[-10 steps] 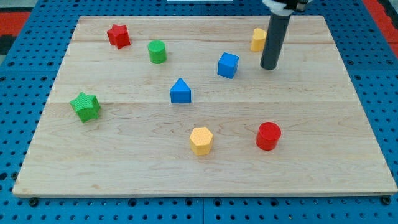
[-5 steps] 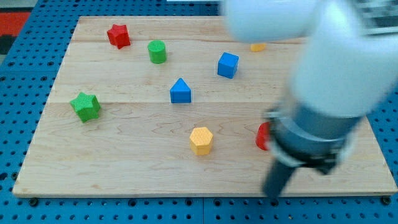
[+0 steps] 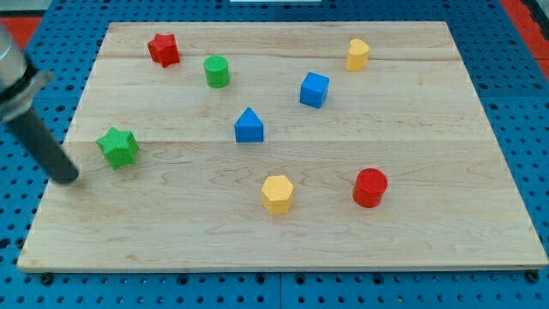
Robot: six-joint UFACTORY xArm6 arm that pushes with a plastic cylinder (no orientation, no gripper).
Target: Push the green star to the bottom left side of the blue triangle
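The green star (image 3: 117, 147) lies on the wooden board (image 3: 446, 232) near its left edge. The blue triangle (image 3: 249, 125) sits near the board's middle, to the right of and slightly above the star. My tip (image 3: 67, 178) rests on the board at its left edge, just left of and a little below the green star, with a small gap between them. The dark rod slants up to the view's left edge.
A red star (image 3: 163, 49) and a green cylinder (image 3: 216, 70) sit at the top left. A blue cube (image 3: 315, 89) and a yellow block (image 3: 358, 54) sit at the top right. A yellow hexagon (image 3: 277, 193) and a red cylinder (image 3: 371, 187) sit toward the bottom.
My tip swept from the top right, past the bottom right, over to the board's left edge beside the green star. No block has moved.
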